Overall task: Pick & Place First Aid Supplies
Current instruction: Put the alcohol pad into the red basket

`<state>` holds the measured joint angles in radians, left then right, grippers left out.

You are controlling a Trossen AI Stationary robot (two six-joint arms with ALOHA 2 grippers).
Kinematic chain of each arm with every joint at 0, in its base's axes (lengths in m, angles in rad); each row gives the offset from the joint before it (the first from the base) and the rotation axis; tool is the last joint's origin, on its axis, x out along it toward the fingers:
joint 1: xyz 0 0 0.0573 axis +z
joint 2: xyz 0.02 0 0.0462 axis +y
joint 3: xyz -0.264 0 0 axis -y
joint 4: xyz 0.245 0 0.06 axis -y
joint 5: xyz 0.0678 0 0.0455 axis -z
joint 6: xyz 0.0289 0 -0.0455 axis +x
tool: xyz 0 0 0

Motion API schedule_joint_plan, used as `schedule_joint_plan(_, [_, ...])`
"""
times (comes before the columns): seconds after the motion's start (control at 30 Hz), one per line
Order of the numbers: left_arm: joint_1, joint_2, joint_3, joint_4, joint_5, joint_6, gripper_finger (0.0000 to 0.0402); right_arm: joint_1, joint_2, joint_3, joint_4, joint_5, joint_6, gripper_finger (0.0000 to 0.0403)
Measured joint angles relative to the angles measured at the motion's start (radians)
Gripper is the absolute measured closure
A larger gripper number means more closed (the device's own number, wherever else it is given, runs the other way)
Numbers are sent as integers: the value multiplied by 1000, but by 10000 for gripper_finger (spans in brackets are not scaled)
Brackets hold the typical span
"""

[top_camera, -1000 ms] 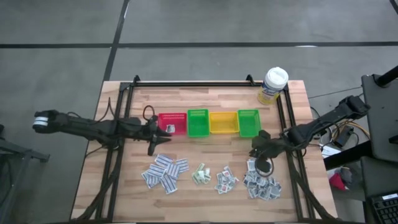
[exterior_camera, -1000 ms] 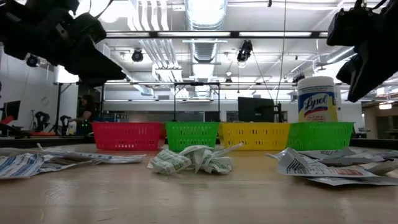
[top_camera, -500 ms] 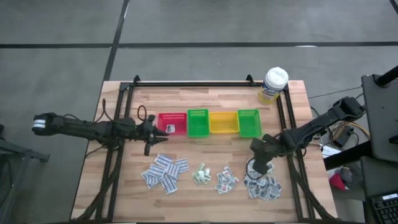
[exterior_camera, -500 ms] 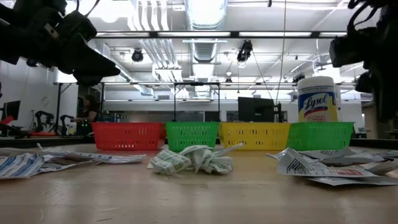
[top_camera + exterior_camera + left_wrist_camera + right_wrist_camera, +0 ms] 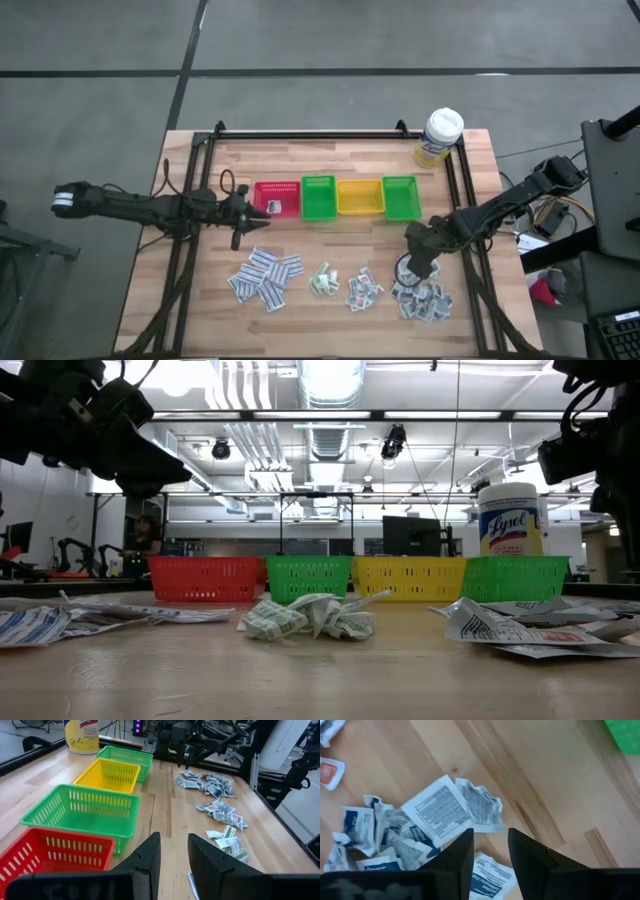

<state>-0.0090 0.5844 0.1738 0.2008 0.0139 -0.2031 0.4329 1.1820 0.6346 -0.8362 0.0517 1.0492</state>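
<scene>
The right gripper [image 5: 408, 268], fingers narrowly parted and empty, hangs over the right-hand pile of white packets [image 5: 422, 298] on the counter [image 5: 340, 160]; three more packet piles lie leftward, strips pointing many ways; the left gripper [image 5: 247, 212], narrowly parted, waits beside the red bin [image 5: 277, 198].

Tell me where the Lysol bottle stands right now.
In the high view, the Lysol bottle stands upright at the table's far right corner, just beyond the right-hand green bin, apart from it.
</scene>
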Motion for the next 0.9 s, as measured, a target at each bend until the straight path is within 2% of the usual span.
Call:
schedule_joint_plan(0.23, [-1, 0, 0, 1, 0, -1, 309, -27, 0, 0, 2, -37, 61, 270])
schedule_joint_plan(0.63, [0, 0, 0, 1, 0, -2, 309, -28, 1, 0, 2, -34, 85, 268])
schedule_joint_plan(0.9, [0, 0, 1, 7, 1, -3, 309, -50, 128, -2, -13, -51, 40, 268])
